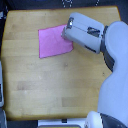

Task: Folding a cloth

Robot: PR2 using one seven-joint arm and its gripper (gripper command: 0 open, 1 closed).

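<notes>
- While only 1 view, the exterior view, was given, it looked down from above on a wooden tabletop [50, 85] with rounded corners that filled most of the picture.
- The cloth [52, 42] lay flat on the upper part of that tabletop, toward the exterior view's left of centre, a plain pink-magenta piece, roughly square and turned slightly askew to the table's edges.
- Its edge on the exterior view's left and its lower edge lay fully in sight, well inside the table's border, with bare wood all around them.
- 1 arm [112, 60], white and grey, came in from the exterior view's right side and lower right corner and reached up and across toward the cloth.
- The gripper [65, 31] sat over the cloth's corner at the upper right as the exterior view showed it, and covered that corner.
- Whether its fingers were apart or together I could not tell, since the picture was blurred and the white housing hid the tips; nor could I tell whether it touched the fabric.
- Dark, blurred shapes stood along the picture's left edge and top edge beyond the table, too unclear to name.
</notes>
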